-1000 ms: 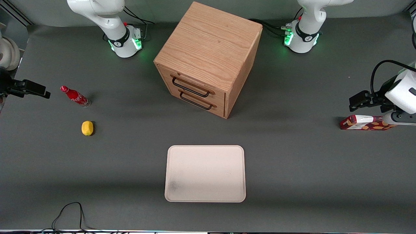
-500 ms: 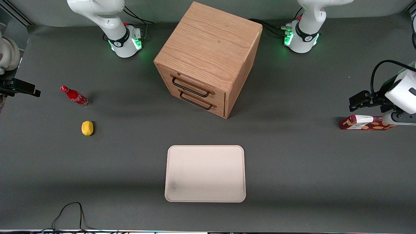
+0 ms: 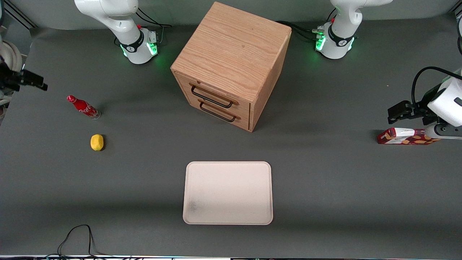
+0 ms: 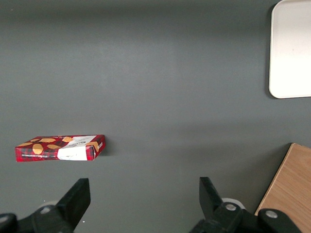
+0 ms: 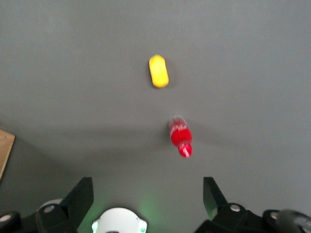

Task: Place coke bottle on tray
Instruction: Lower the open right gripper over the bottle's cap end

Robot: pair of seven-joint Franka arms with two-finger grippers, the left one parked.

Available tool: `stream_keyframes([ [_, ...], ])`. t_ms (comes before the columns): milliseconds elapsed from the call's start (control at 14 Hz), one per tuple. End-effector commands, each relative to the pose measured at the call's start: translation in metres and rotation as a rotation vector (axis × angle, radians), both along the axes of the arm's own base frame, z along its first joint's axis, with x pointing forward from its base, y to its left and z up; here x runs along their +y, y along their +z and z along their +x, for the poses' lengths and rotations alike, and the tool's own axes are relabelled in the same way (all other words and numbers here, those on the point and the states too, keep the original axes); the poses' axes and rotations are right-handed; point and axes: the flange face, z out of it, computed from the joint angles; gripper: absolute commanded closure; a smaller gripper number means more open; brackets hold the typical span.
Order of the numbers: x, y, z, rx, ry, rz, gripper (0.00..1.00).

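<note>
Jaws: the jaws (image 5: 148, 199) are spread wide and nothing is held between them; in the front view they (image 3: 34, 80) are seen at the upper left edge of the frame, held above the counter (image 3: 144, 162).
Arm pose: the wrist is pointed down at the counter, its two fingers (image 5: 80, 196) framing bare surface.
Coke bottle: the coke bottle (image 3: 83, 107) is stood on the counter at the left of the front frame, apart from the jaws and nearer the front camera than they are; it (image 5: 180, 136) is seen from above by the wrist camera.
Lemon: a lemon (image 3: 96, 142) is seen below the bottle in the front frame.
Tray: the tray (image 3: 228, 193) is at lower centre, well apart from the bottle.
</note>
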Motion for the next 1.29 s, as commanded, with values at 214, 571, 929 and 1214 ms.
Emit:
stream_keyframes([
  [214,0.0,-0.015,-0.043,0.004,0.032,-0.025,0.0],
  [571,-0.023,-0.08,-0.046,-0.002,0.01,-0.02,0.0],
  [929,-0.051,-0.15,-0.063,-0.006,0.097,-0.007,0.01],
  [1214,-0.065,-0.187,-0.067,-0.021,0.123,-0.001,0.01],
])
